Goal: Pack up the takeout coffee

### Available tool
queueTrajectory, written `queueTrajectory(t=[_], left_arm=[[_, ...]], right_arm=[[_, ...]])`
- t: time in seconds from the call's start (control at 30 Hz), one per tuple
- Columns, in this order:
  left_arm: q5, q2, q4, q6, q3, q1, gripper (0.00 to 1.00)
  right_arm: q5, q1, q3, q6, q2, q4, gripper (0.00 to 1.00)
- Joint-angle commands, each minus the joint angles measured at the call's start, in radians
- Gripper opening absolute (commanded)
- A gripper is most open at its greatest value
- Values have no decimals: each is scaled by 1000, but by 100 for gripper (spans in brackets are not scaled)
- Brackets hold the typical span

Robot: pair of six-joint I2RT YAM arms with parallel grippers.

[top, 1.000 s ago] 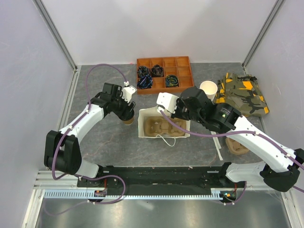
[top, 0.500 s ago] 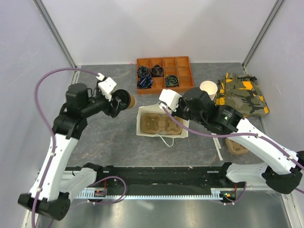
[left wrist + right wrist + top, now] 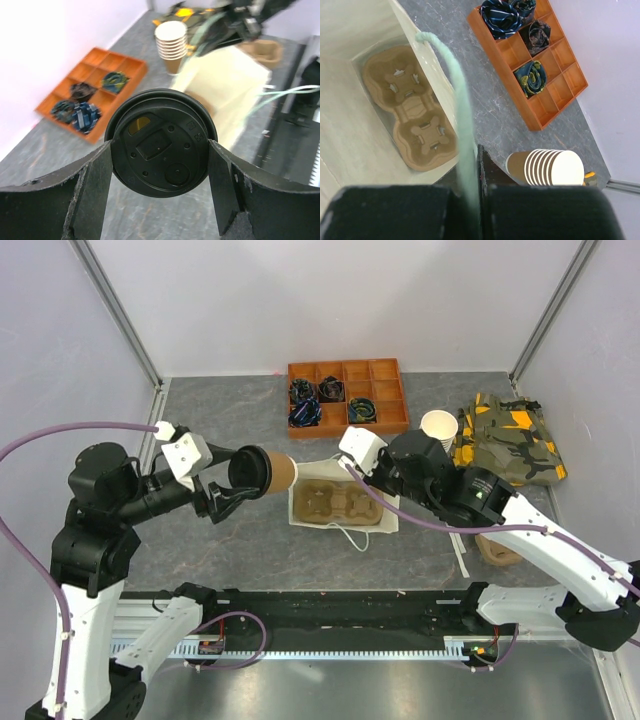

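The takeout coffee (image 3: 274, 472), a tan paper cup with a black lid (image 3: 161, 142), is held in the air on its side, left of the white paper bag (image 3: 302, 502). My left gripper (image 3: 243, 481) is shut on it, one finger (image 3: 95, 185) on each side of the lid. My right gripper (image 3: 374, 469) is shut on the bag's pale green cord handle (image 3: 461, 135) and holds it up at the bag's far right edge. A brown pulp cup tray (image 3: 410, 115) lies inside the bag (image 3: 345, 150).
An orange compartment tray (image 3: 347, 395) with dark coiled items stands at the back. A stack of lidless cream cups (image 3: 439, 427) and a camouflage cloth (image 3: 508, 438) are at the right. Another pulp tray (image 3: 497, 545) lies under the right arm.
My left arm has lifted the coffee from the table left of the bag and swung back, so the cup now hangs tilted on its side. The right gripper stays on the handle.
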Motion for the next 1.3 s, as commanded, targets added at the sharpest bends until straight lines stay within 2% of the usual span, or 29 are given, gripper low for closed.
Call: queueTrajectory(t=[0.0,0.23,0.3,0.57,0.83,0.97,1.27], left_arm=[[142,-2,-3,-51,-21,0,48],[142,10,113,-159,-83,-28,47],[101,14,129,-171,-105,-75,47],[-245,56,216,-238,-171,-325,45],[-387,122,345,-372,-246,-448,43],[-456,161,403,-397,-281,-480,43],[-562,195,557,-387,-418,-500,42]], right_arm=[[60,33,14,58,10,24,0],[108,60,44,91,32,24,0],[128,70,46,92,41,39,0],[212,93,75,144,75,36,0],[195,94,103,229,79,30,0],[246,96,110,252,93,62,0],[206,99,84,422,88,42,0]])
